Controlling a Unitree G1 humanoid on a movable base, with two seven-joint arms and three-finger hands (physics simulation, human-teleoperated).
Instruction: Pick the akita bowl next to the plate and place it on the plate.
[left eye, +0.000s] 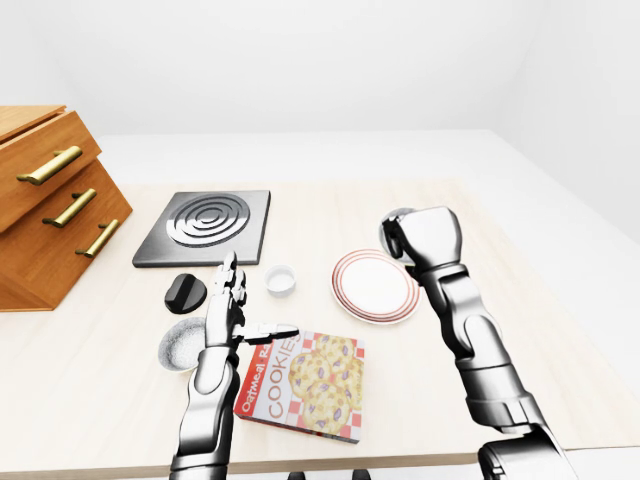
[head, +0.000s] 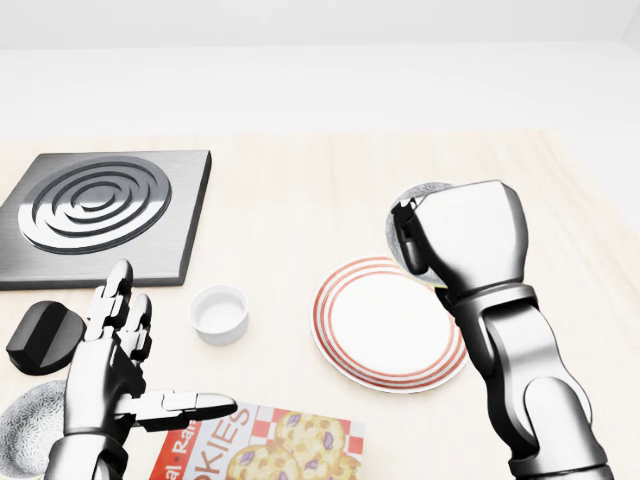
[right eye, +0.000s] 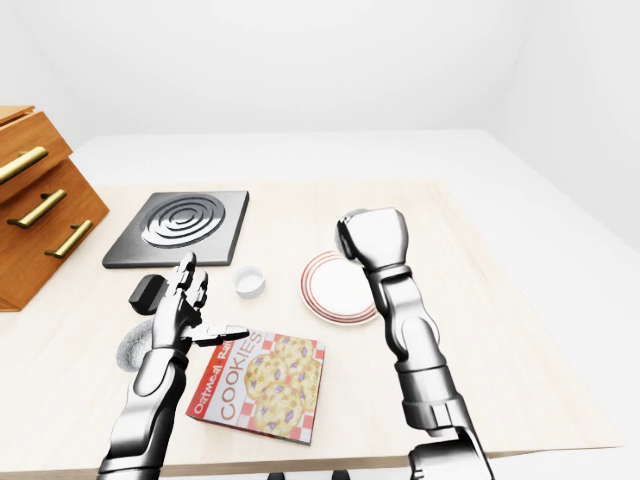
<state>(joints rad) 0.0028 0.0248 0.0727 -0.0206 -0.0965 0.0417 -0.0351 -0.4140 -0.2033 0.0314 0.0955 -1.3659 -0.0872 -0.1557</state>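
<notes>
The akita bowl (head: 425, 188), mottled grey and white, is held by my right hand (head: 410, 238), whose fingers close over its rim. The hand's silver back hides most of the bowl; only slivers show above and to the left of it. Bowl and hand hang over the upper right rim of the white plate with red rings (head: 385, 325), which lies flat on the wooden table. Whether the bowl touches the plate I cannot tell. My left hand (head: 135, 365) stands open at the lower left of the head view, fingers up and thumb out, holding nothing.
A second mottled bowl (head: 25, 425) sits at the bottom left by a black knob (head: 45, 335). A small white ramekin (head: 220, 313) stands left of the plate, a cookie box (head: 265, 445) below it, a metal burner plate (head: 100, 215) at upper left. A wooden drawer cabinet (left eye: 50, 200) stands at the far left.
</notes>
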